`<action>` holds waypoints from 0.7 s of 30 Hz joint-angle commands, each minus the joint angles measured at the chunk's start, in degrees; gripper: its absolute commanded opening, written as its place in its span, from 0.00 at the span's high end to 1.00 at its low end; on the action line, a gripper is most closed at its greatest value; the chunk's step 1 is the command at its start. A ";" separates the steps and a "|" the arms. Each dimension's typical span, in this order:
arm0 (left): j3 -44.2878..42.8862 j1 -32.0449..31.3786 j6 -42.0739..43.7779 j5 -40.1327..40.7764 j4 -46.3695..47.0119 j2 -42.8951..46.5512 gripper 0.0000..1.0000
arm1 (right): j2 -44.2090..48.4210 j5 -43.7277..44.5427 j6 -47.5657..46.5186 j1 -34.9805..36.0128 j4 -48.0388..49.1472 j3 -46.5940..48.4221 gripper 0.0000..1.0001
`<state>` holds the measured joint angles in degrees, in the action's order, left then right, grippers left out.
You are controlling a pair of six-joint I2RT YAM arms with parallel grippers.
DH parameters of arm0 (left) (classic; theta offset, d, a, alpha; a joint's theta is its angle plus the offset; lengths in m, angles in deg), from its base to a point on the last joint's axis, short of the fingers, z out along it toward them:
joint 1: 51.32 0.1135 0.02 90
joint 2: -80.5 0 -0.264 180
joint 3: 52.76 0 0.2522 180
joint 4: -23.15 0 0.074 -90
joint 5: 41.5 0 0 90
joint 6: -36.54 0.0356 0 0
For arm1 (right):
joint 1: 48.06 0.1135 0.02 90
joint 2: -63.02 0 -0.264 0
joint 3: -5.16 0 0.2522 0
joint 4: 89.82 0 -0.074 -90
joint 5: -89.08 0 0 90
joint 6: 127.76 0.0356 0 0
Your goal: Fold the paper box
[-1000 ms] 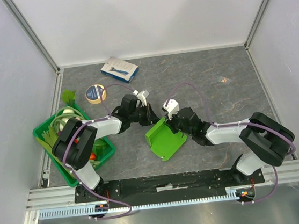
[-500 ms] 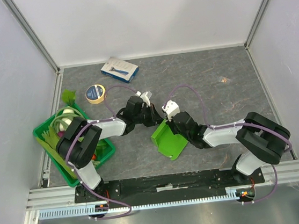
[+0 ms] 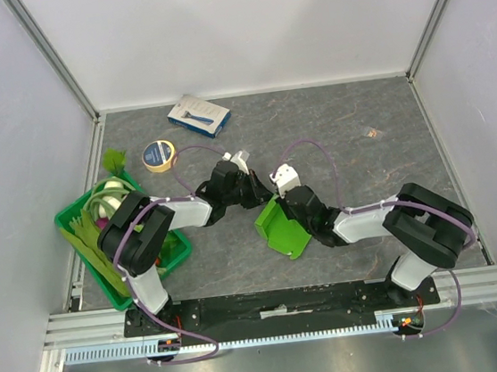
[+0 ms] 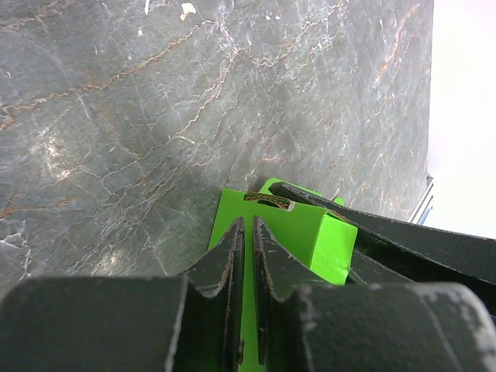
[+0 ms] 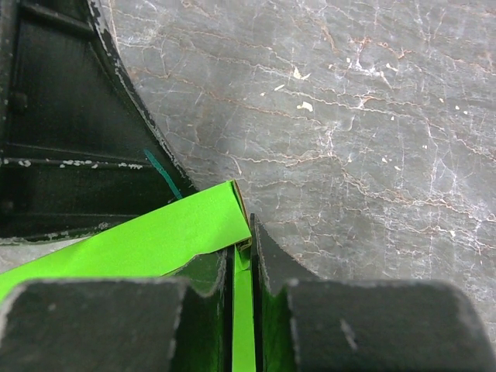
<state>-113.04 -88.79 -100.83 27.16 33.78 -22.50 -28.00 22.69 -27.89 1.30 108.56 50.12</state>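
**Box pinched from both sides, mid-table**

Paper box (image 3: 281, 229) sits near the middle of the table (image 3: 379, 153), slightly toward the near edge, between the two arms. It is only partly formed: one panel is tilted up off the surface and the rest lies lower.

Left gripper (image 3: 254, 191) reaches in from the far-left side. In the wrist view its fingers (image 4: 225, 263) are drawn almost together, with a thin strip of green card caught between them. It looks like an anchoring hold that keeps one wall from sliding.

Right gripper (image 3: 284, 203) comes in from the right, very close to the left one. Its fingers (image 5: 283, 271) are likewise nipped onto a card edge, with a folded flap lying just above them. My reading is that this hand does the bending while the other braces.

Fold is judged mid-way, with the flaps not yet tucked. Thin card could crease wrongly or slip if the two hands pull against each other.

Dark green crate (image 3: 73, 235), tape roll (image 3: 159, 155) and flat carton (image 3: 198, 115) sit well apart from the box and play no part
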 commanded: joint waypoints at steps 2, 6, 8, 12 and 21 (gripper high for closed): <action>-0.76 -7.88 -4.48 -15.48 3.22 4.83 0.84 | -5.48 5.11 -1.52 2.05 7.93 0.70 1.00; -1.55 -8.93 -6.06 -16.80 5.92 3.25 0.84 | -8.03 6.01 -1.69 2.40 10.48 0.70 1.00; -1.90 -9.55 -7.38 -16.89 6.73 1.67 0.84 | -8.38 5.04 -1.61 2.49 10.75 0.88 1.00; -3.13 -10.69 -7.91 -16.45 7.26 0.70 0.84 | -8.12 4.60 -1.34 2.40 10.49 0.62 1.00; -2.26 -7.62 1.31 -11.10 -4.24 5.09 0.81 | 2.51 0.29 0.50 0.30 3.99 -3.07 0.90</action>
<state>-113.90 -90.41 -101.47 30.39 31.74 -22.09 -28.04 27.85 -27.71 2.99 112.95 47.49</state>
